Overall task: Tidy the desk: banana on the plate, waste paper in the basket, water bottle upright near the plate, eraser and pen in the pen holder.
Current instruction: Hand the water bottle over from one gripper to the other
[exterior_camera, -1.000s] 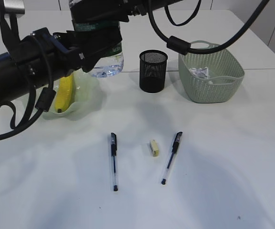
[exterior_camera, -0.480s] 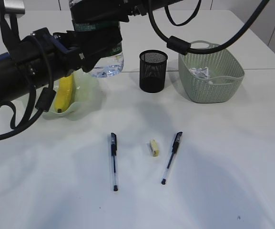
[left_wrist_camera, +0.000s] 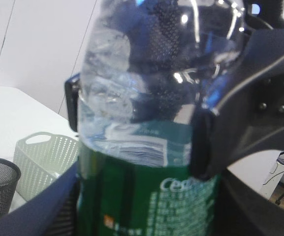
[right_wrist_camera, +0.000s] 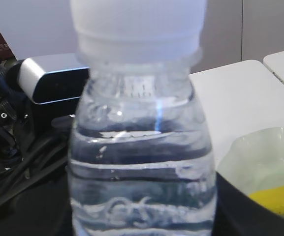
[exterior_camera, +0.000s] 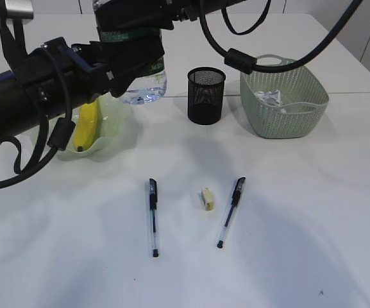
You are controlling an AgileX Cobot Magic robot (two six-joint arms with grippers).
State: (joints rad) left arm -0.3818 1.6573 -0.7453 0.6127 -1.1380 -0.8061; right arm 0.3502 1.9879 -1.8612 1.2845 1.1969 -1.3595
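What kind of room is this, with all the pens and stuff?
Probably an office or lab desk set up for robot practice: a white table with pens, a mesh pen cup and a robot arm reaching over it.

In the exterior view's upper left, arms hide most of the water bottle [exterior_camera: 147, 86]; the banana [exterior_camera: 86, 126] is half covered.

Both arms reach to the table's back left, left gripper [exterior_camera: 122, 80] below right gripper [exterior_camera: 130, 25].
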